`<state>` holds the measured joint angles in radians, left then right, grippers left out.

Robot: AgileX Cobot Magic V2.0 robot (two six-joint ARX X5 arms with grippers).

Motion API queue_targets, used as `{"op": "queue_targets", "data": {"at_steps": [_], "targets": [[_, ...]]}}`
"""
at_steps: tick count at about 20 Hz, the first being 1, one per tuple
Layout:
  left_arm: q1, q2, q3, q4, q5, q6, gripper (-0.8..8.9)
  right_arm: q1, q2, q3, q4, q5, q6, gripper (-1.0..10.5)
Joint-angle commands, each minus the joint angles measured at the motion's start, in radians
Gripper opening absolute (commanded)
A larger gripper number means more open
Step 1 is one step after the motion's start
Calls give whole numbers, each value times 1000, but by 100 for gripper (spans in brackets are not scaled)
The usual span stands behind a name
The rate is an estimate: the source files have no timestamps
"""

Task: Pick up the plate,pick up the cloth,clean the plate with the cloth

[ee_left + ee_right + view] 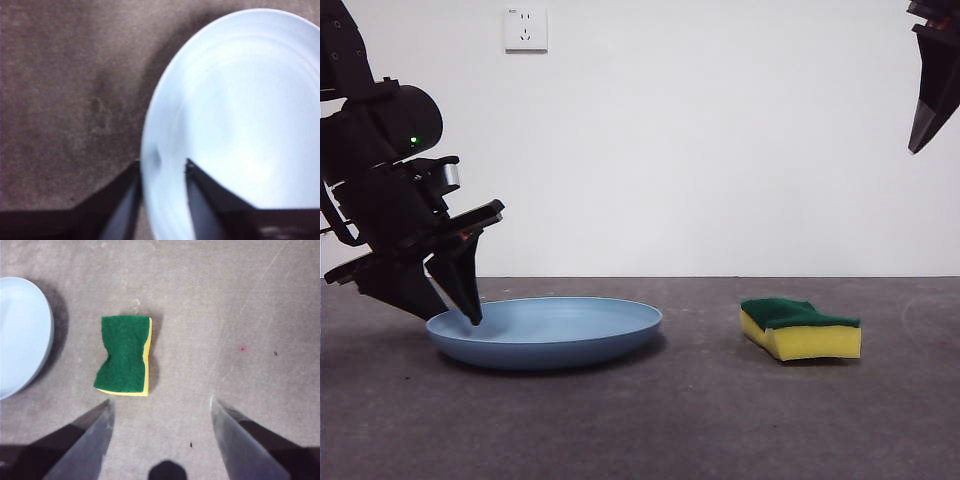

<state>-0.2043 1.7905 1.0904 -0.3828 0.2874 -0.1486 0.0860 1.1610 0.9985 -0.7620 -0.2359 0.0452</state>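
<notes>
The light-blue plate (560,330) rests on the grey table at the left; it also shows in the left wrist view (240,110) and at the edge of the right wrist view (20,335). My left gripper (470,318) (162,164) is at the plate's left rim, one jaw inside and one outside, closing on it. The cloth, a yellow sponge with a green top (800,328) (124,355), lies on the table to the plate's right. My right gripper (925,140) (160,400) is open and empty, high above the sponge.
A white wall with a power socket (525,29) stands behind the table. Bare grey table (700,420) lies between the plate and the sponge and in front of both.
</notes>
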Motion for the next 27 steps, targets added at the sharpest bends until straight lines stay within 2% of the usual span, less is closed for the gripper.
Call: {"op": "queue_targets", "data": {"at_steps": [1, 2, 3, 6, 8, 12, 16, 20, 23, 27], "targets": [[-6, 35, -1, -10, 0, 21, 78, 3, 0, 3, 5, -2, 10, 319], [-6, 42, -1, -14, 0, 24, 12, 3, 0, 3, 5, -2, 10, 319], [-6, 47, -1, -14, -1, 34, -7, 3, 0, 3, 5, -2, 10, 318], [-6, 41, 0, -7, 1, 56, -8, 9, 0, 3, 16, -3, 10, 316], [-5, 8, 5, -14, 0, 68, -8, 33, 1, 3, 45, -37, 6, 315], [-5, -130, 32, -66, -6, 70, -8, 133, 63, 14, 108, -47, 6, 312], [-6, -302, 77, -158, -29, 99, -8, 234, 231, 74, 111, 59, -16, 311], [-6, -469, 83, -212, -29, 109, -8, 279, 408, 155, 112, 131, -21, 311], [-6, -556, 83, -271, -29, 129, -8, 289, 516, 178, 169, 141, -21, 311], [-5, -578, 83, -310, -29, 146, -8, 289, 599, 178, 196, 142, -17, 294]]}}
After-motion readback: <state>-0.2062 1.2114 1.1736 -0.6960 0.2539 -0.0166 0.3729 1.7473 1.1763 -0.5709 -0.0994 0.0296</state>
